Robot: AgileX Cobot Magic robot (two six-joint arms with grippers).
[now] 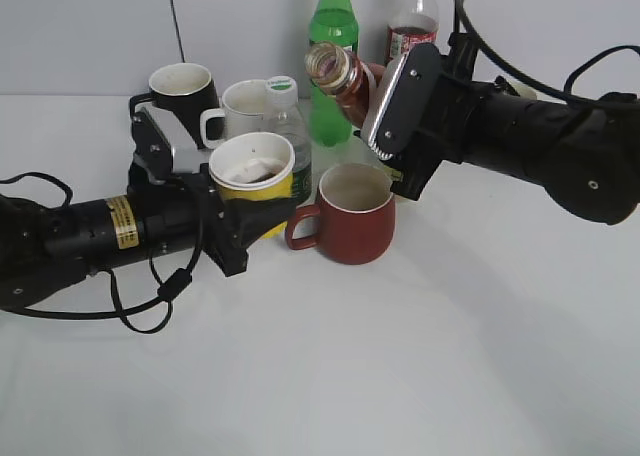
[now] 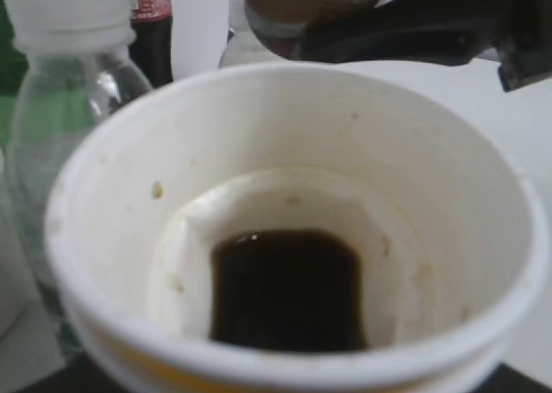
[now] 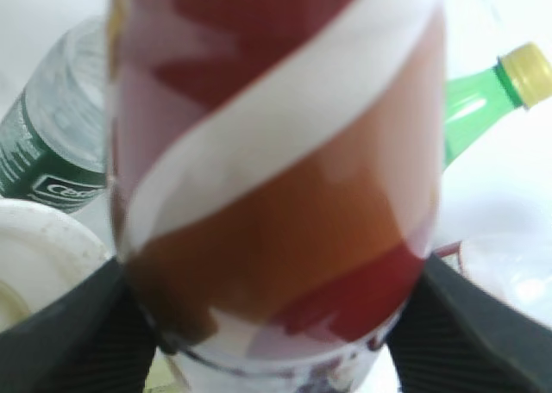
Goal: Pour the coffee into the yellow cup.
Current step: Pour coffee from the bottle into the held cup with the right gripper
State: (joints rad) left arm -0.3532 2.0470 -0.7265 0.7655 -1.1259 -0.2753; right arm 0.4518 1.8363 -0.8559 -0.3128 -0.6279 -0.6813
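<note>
My left gripper [image 1: 245, 216] is shut on the yellow cup [image 1: 253, 181], which has a white inside and holds a small pool of dark coffee [image 2: 289, 290]. My right gripper [image 1: 385, 106] is shut on the coffee bottle [image 1: 338, 74], open-mouthed and tilted left, its mouth above and to the right of the cup. The bottle with its red, brown and white label fills the right wrist view [image 3: 276, 169]. In the left wrist view the bottle's brown body shows above the cup's far rim.
A red mug [image 1: 352, 214] stands right of the yellow cup. Behind are a black mug [image 1: 183, 94], a white mug [image 1: 238, 111], a clear bottle with white cap [image 1: 288, 126], a green bottle [image 1: 333, 36] and a red-labelled bottle [image 1: 412, 26].
</note>
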